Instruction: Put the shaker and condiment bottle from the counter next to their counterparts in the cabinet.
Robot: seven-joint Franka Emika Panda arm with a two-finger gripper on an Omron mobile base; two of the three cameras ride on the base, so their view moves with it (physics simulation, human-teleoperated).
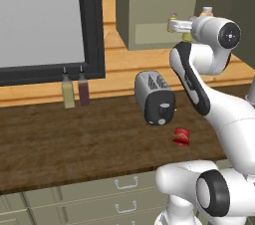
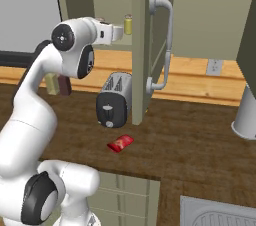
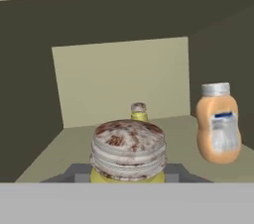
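Observation:
My gripper [image 3: 128,174] is shut on the shaker [image 3: 128,149], a yellow cylinder with a pale, speckled top, held just over the pale green shelf [image 3: 69,146] inside the cabinet [image 1: 149,5]. From the right base view the shaker [image 2: 128,24] is mostly hidden behind the gripper [image 2: 121,31]. Behind it on the shelf stand their counterparts: a small yellow-green shaker [image 3: 139,110] and, to the right, a peach bottle [image 3: 218,124] with a pale cap. The red condiment bottle [image 1: 181,136] [image 2: 120,143] lies on the counter [image 1: 74,144] in front of the toaster.
A dark toaster [image 1: 155,97] [image 2: 112,101] stands on the counter below the cabinet. An olive bottle [image 1: 68,93] and a brown one [image 1: 83,91] stand against the wall under the window [image 1: 45,20]. The door's handle [image 2: 166,45] juts out. A sink [image 2: 220,212] is at the lower right.

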